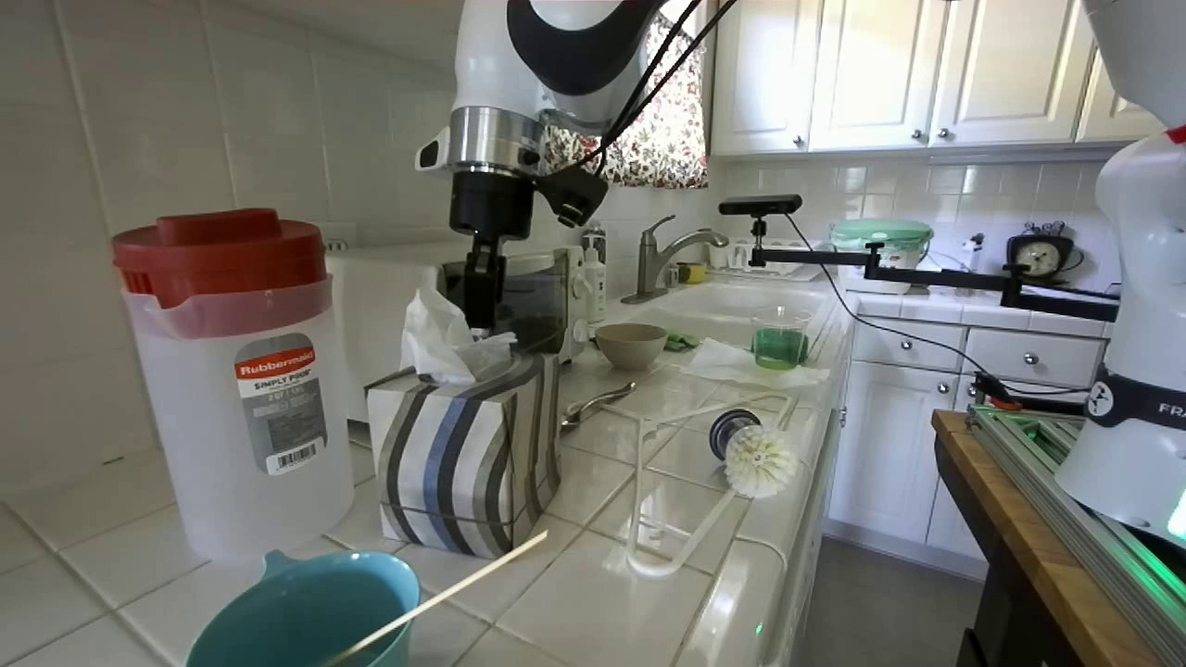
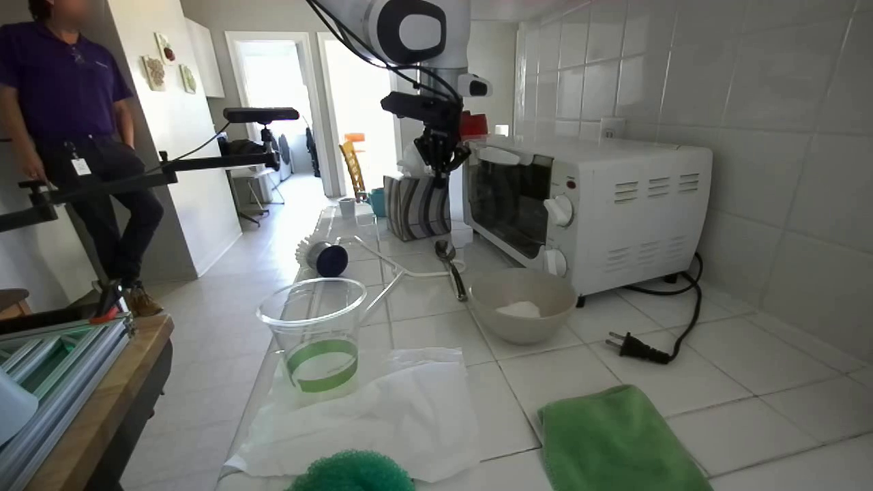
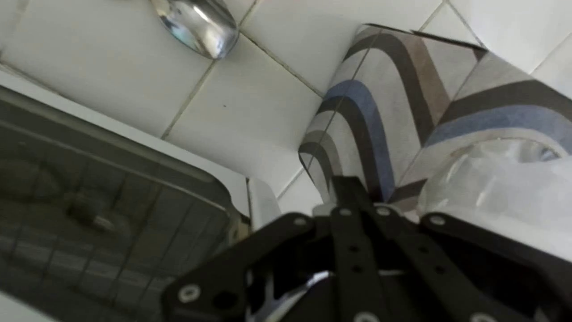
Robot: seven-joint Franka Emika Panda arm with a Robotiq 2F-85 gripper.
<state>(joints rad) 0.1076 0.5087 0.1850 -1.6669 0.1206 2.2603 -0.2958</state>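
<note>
While closed tight at the jaws and visibly gripping nothing, hanging at lower centre of the wrist view, just beside the striped tissue box [image 3: 415, 103] at upper right, left of white tissue [image 3: 505, 197]; contact unclear.

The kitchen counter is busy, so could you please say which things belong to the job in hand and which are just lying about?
Likely in the job, nearest the shut end effector:
striped tissue box
white tissue
possibly the toaster oven

Seemingly lying about:
pitcher
teal cup
spoon
beige bowl
scrub brush
green cloth
</note>
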